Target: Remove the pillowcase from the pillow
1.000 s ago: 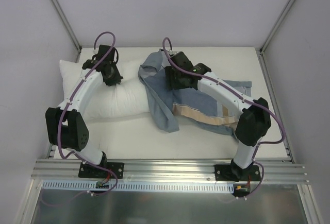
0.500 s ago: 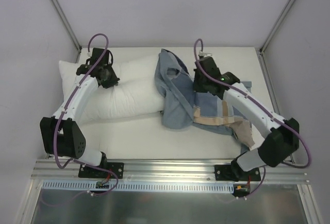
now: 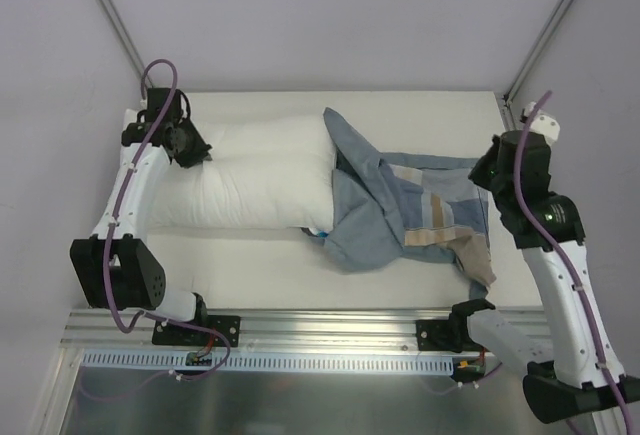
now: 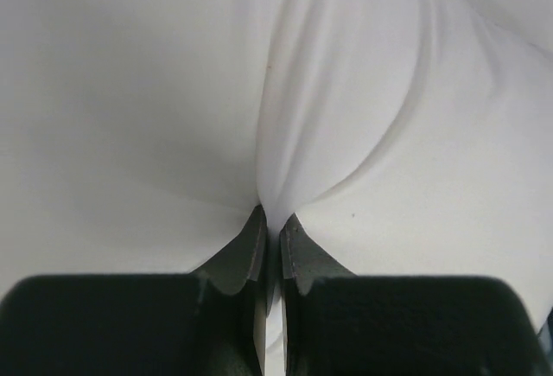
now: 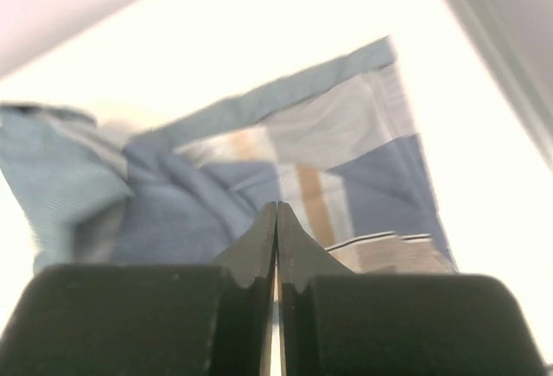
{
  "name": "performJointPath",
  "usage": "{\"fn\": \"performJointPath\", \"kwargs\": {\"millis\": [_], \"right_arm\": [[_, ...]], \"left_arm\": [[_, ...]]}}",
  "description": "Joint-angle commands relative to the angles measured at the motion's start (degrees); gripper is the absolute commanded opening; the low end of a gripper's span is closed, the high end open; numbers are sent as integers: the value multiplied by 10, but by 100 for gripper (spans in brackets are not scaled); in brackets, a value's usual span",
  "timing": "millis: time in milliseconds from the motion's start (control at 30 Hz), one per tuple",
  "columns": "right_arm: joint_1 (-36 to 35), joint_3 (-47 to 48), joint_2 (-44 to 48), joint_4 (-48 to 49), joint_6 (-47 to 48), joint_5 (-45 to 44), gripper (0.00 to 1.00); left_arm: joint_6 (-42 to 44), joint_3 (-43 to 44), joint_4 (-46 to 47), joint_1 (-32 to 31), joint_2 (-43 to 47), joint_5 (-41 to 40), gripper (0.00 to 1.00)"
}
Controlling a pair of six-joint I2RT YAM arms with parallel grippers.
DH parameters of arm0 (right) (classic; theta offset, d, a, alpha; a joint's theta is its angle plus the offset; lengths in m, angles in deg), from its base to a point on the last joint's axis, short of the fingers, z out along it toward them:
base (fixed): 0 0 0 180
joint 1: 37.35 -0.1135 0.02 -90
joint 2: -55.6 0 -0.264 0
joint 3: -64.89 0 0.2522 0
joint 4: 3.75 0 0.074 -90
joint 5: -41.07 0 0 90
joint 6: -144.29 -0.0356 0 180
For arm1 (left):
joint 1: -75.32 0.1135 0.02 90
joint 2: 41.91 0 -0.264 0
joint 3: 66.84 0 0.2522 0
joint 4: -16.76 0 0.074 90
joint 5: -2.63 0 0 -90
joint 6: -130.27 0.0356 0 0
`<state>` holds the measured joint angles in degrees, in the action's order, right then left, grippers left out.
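Observation:
The white pillow [image 3: 255, 175] lies across the left half of the table. My left gripper [image 3: 195, 155] is shut on a pinched fold of the pillow's fabric [image 4: 285, 134] at its left end, jaws [image 4: 272, 220] nearly closed on the cloth. The grey-blue pillowcase [image 3: 400, 205], with pale and tan patches, lies crumpled to the right, its left edge over the pillow's right end. My right gripper [image 3: 495, 170] is raised above the pillowcase's right side, shut and empty [image 5: 276, 212]; the pillowcase [image 5: 190, 194] lies below it.
White tabletop [image 3: 250, 265] inside grey walls, with a metal corner post [image 3: 525, 75] at the back right. An aluminium rail [image 3: 330, 330] runs along the near edge by the arm bases. The pillow's left end reaches the table's left edge.
My right gripper dragged the pillowcase rightward, let it go, and rose to the far right. My left gripper moved left and up holding the pillow. More pillow is bare.

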<state>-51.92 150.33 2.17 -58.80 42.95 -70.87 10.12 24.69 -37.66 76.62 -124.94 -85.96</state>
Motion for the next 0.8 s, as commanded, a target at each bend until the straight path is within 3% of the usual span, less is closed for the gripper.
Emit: {"fn": "performJointPath", "kwargs": {"millis": [0,133,200,233,267,333,367,400,433,467,533,567,600,767], "right_arm": [[27,56,34,-26,30,-56,1],[32,86,32,-32,44,-59,1],[31,86,10,-13,41,89,1],[25,79,-3,-4,38,140,5],[-2,59,-30,6,38,202,28],[-50,46,-67,17,47,207,61],[-96,43,-112,19,54,210,92],[-112,43,-139,19,57,213,99],[-127,48,-168,16,59,238,97],[-147,51,-194,17,57,255,96],[-157,56,-266,27,49,252,96],[-162,57,-288,30,39,245,96],[-163,58,-330,34,36,241,96],[-169,72,-448,58,25,266,97]], "left_arm": [[21,62,-13,27,10,2,0],[20,105,-15,27,-12,35,0],[15,103,-16,24,-15,49,0],[12,102,-15,21,-15,49,0],[11,100,-16,21,-13,50,0],[10,95,-14,17,-7,54,0],[12,94,-15,14,-6,52,2],[15,92,-16,14,-4,53,11],[21,86,-15,14,-3,54,36],[23,82,-15,13,1,55,52],[33,66,-17,9,6,59,84],[37,60,-17,4,9,59,92],[40,54,-18,0,11,55,98],[50,5,-21,-32,0,32,99]]}}
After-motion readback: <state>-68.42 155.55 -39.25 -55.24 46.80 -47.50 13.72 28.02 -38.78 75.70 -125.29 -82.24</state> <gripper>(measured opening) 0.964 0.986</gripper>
